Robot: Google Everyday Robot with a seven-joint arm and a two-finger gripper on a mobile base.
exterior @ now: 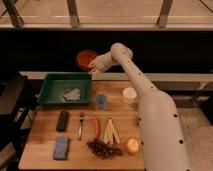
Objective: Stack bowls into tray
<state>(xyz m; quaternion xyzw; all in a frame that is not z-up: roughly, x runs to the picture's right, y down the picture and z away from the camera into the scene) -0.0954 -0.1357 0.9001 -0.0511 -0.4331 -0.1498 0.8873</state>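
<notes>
A wooden bench (45, 150) holds a green tray (50, 94) at the far left, with a crumpled grey scrap (72, 94) inside. Above the tray's right end, the orange bowl (85, 58) hangs in the air, tilted, held at its right rim by the gripper (94, 65); the fingers look pinched on that rim. No second bowl is visible. The bowl seems light, rigid and smooth, so a rim pinch could let it swing or slip. Right of the tray stand a blue cup (101, 100) and a white cup (129, 95).
</notes>
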